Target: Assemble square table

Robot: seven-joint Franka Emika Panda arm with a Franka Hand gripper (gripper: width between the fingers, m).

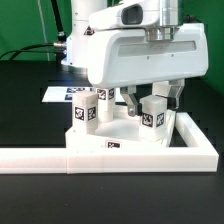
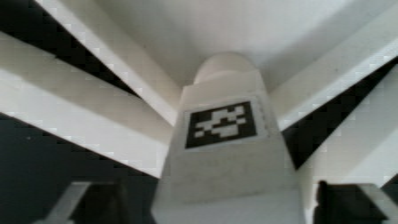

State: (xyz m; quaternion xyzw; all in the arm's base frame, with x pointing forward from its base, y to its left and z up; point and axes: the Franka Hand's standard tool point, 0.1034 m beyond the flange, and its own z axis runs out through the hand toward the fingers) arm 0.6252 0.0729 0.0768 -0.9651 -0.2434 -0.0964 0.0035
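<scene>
Between the gripper (image 2: 199,192) fingers (image 2: 89,200), bottom centre of the wrist view, stands a short white tagged plastic leg (image 2: 222,120), not yet clasped. A tilted leg could jam or slip. Centre of the exterior view, the arm points straight down over the white rimmed square tabletop (image 1: 122,133).

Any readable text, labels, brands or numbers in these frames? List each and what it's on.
No words, brands or numbers can be read in either view.
Leg between the gripper fingers: black-white marker tag, a pattern only, no text.
Standing legs: tags, pattern only, too small to decode.
Tabletop: small tag on its front rim, too small to read.
Marker board: tags partly visible, no text.
</scene>
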